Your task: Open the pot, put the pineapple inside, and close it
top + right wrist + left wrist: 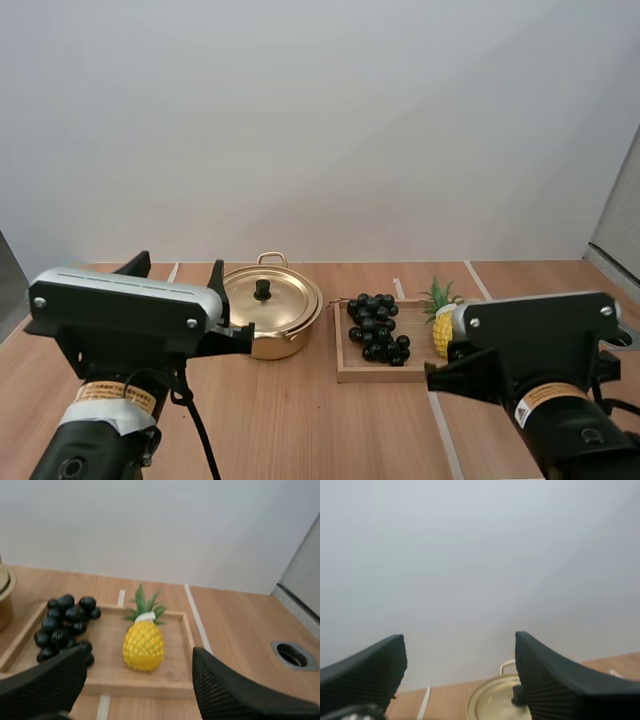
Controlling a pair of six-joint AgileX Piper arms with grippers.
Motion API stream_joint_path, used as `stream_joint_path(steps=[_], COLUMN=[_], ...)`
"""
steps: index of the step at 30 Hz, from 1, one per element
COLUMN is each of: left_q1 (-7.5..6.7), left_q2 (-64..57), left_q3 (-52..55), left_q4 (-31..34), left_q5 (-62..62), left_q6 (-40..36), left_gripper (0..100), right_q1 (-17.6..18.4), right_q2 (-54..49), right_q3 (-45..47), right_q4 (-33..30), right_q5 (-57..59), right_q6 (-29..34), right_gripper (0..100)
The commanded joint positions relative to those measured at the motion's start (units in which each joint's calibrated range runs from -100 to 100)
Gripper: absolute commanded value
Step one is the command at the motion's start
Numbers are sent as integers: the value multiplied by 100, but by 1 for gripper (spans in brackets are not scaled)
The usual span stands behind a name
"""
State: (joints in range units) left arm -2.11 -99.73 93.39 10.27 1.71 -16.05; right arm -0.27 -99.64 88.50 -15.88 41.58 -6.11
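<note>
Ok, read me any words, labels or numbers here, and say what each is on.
Left arm's orange label: too small to read.
Right arm's orange label: too small to read.
Pot, pineapple, grapes, wooden tray: no text.

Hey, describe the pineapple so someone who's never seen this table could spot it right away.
On the wooden table, right of the gold pot, lies a shallow wooden tray. The pineapple sits at its right end, beside the black grapes. It is the only yellow thing there, topped with green leaves.
</note>
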Motion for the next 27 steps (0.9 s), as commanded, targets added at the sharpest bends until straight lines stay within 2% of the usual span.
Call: stream_joint_path(steps=[1, 5, 7, 11, 18, 20, 21, 23, 27], left_q1=[7, 7, 7, -8, -15, -15, -15, -15, -15], left_q2=[-27, -27, -27, 271, 2175, 2821, 3036, 3582, 4604], left_q3=[-400, -956, -1256, -2123, -3465, -3916, -4141, -4580, -5334], left_q4=[28, 28, 28, 28, -26, -76, -122, -380, -1306], left_q5=[-710, -1666, -1709, 68, 2765, 3437, 3704, 4226, 5352], left_q6=[16, 16, 16, 16, 301, 494, 581, 871, 1647], left_gripper=[100, 100, 100, 100, 100, 86, 83, 85, 92], right_q1=[-22, -22, -22, -22, -22, -22, -22, -22, -22], right_q2=[-36, -36, -36, -36, -36, -36, -36, -36, -36], right_q3=[-593, -1378, -1748, -2259, -2776, -2805, -2805, -2805, -2805], right_q4=[-34, -34, -34, -23, -33, -33, -33, -33, -23], right_q5=[-103, -128, -74, -69, 337, 615, 785, 1090, 1652], right_q6=[90, 90, 90, 90, -12, -211, -254, -355, -395], right_gripper=[100, 100, 100, 100, 100, 100, 100, 100, 100])
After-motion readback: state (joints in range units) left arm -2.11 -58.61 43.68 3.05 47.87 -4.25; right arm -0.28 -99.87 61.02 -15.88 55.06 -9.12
